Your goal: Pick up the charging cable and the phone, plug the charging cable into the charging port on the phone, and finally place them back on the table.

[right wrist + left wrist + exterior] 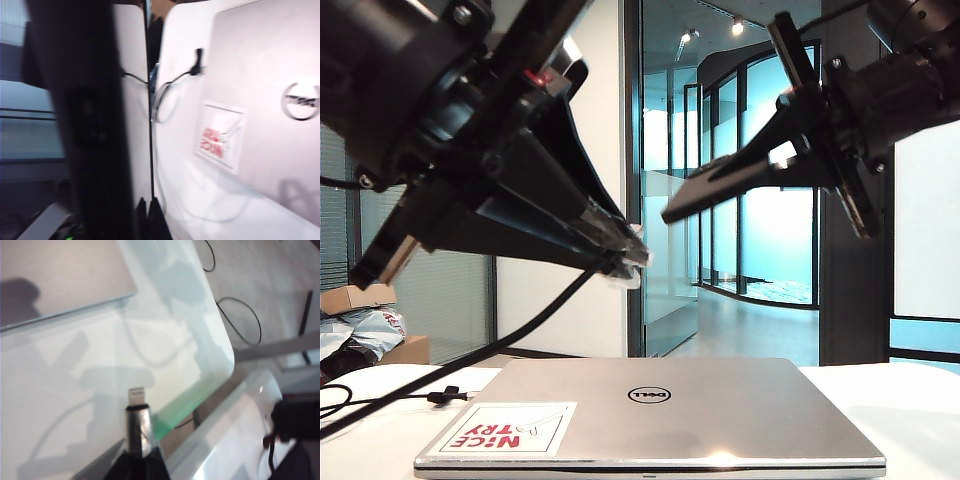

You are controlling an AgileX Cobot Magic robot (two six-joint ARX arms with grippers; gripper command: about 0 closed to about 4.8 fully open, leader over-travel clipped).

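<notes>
Closed silver Dell laptop near, centre of the white table, red-lettered sticker on its lid. Above it, left gripper pinching the charging cable, plug tip poking out. Right gripper raised opposite, clamped on the phone. Behind: glass partitions, corridor, ceiling lights.

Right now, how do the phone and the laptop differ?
The phone is held up in the air, tilted, by the right gripper; the laptop lies flat and closed on the table. The phone looks black; the laptop is silver, with a logo and a sticker. The phone is far smaller. Both are flat slabs. The left gripper, also raised, is shut on the cable, plug toward the phone.
</notes>
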